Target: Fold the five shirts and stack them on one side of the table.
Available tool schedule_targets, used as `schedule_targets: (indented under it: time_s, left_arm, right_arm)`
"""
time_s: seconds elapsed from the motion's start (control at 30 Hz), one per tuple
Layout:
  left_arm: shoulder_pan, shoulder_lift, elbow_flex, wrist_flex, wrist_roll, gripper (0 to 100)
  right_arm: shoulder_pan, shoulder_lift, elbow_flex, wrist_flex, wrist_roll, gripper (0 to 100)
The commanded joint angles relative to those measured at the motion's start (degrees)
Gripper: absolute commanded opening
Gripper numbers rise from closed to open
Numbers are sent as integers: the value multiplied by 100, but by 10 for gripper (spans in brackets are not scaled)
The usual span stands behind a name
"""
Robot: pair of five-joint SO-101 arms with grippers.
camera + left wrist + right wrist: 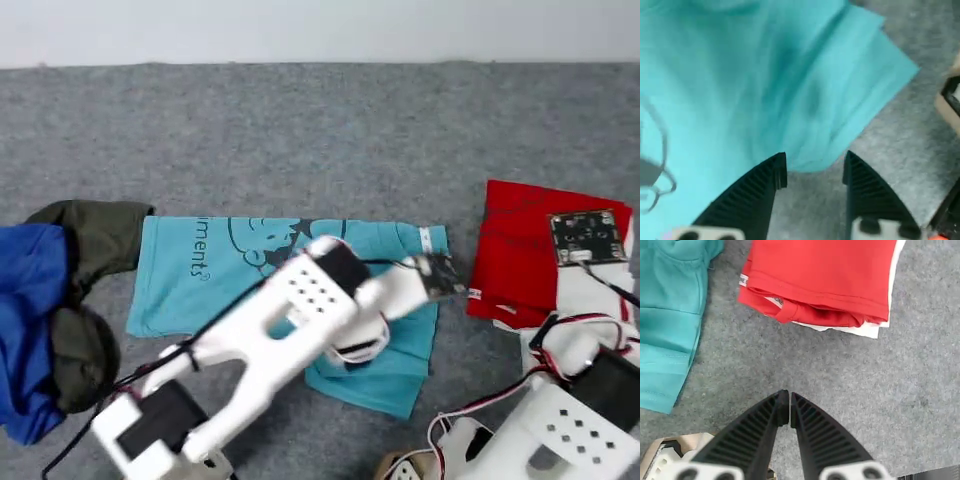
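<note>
A teal shirt (215, 268) lies spread over the middle of the grey table, its right part folded over. My left arm (300, 300) stretches across it. My left gripper (815, 167) is open just above the shirt's folded edge (810, 100), one finger over the fabric and one over bare table. A folded red shirt (525, 245) rests on a folded white shirt (865, 330) at the right side. My right gripper (790, 401) is shut on nothing, over bare table in front of that pile. Blue (30, 300) and olive (85, 250) shirts lie heaped at the left.
The right arm's body (570, 400) and cables fill the near right corner. A tan base piece (400, 466) sits at the near edge between the arms. Grey table (320, 130) extends behind the shirts to a white wall.
</note>
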Motion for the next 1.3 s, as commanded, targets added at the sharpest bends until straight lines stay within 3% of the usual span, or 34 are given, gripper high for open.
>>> schedule_targets:
  time_s: [0.0,0.63,1.03,1.27]
  left_arm:
    - [193,413,-426,-70,53,207]
    - [193,1873,-980,-563,44,202]
    - [193,1811,-989,-624,9,47]
    - [193,1811,-989,-519,18,29]
  right_arm:
    - [92,-75,-343,224,53,9]
    - [92,-31,-343,215,26,11]
    - [92,-31,-343,198,26,11]
    - [92,-31,-343,198,18,11]
